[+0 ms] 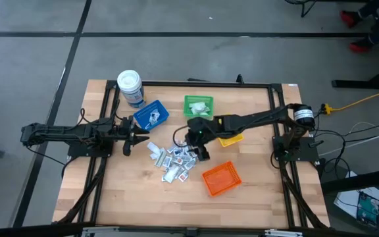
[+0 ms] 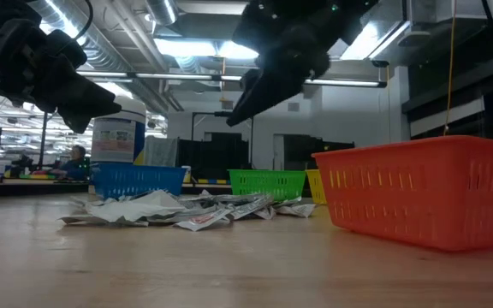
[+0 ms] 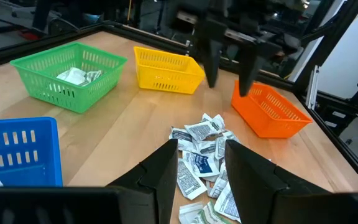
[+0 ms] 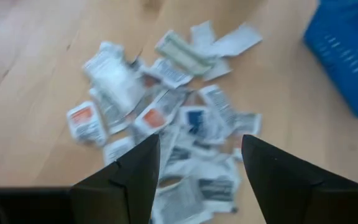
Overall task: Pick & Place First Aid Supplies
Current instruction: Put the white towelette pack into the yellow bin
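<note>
Above the packets (image 1: pixel 174 162), the right tool (image 1: pixel 201 153) hangs with fingers apart, holding and touching nothing.

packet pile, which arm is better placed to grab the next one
Right, probably. The right pincer hangs open directly above the packet pile, looking down on it in its wrist view. The left pincer, also open, sits beside the pile's edge near the blue bin.

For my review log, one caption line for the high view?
Right gripper open above the packet pile; left gripper open beside it, among four bins.
</note>
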You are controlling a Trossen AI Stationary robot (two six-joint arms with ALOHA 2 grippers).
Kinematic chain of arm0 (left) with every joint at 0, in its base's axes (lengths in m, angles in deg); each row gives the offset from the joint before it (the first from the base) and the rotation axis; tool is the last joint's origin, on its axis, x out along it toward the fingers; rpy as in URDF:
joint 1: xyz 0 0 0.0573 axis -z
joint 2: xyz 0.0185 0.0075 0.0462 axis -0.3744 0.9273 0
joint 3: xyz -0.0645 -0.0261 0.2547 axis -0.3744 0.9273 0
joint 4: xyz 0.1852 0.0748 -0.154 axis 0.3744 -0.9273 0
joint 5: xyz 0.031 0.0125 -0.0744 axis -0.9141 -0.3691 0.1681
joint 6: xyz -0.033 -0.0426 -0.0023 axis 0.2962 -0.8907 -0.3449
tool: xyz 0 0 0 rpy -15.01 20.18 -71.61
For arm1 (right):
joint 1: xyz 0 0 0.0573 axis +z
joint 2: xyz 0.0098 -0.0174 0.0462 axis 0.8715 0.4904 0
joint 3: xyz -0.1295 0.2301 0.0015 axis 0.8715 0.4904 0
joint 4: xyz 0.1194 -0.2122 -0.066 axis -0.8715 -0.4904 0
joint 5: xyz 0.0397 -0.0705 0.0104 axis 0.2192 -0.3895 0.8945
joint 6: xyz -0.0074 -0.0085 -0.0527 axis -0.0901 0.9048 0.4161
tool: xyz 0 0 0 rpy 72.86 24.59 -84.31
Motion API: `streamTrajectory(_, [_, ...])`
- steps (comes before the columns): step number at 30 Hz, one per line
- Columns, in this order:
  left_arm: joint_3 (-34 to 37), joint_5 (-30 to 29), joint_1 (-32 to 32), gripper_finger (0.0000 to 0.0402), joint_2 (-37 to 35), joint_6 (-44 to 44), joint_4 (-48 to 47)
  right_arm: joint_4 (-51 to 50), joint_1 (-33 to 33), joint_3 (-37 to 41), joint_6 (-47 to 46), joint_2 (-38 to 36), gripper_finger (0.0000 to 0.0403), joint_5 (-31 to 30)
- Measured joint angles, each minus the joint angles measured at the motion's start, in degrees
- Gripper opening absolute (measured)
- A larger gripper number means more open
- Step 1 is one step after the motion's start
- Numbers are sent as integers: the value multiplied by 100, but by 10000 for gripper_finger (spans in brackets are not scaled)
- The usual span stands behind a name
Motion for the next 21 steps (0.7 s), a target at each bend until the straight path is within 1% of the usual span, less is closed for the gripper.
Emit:
streamTrajectory(5, [1,0,2,127,1,0,0,-384,167,0,-80,0,226,-5])
streamTrajectory(11, [1,1,1,127,2,0,0,-560,253,0,-64,141,226,-6])
streamTrajectory(14, [1,1,2,127,2,0,-2,-664,268,17,-57,239,226,-122])
streamTrajectory(16, [0,1,2,127,2,0,9,-685,300,11,-67,298,226,-303])
streamTrajectory(21, [0,1,1,127,11,0,8,-806,400,15,-73,508,226,-370])
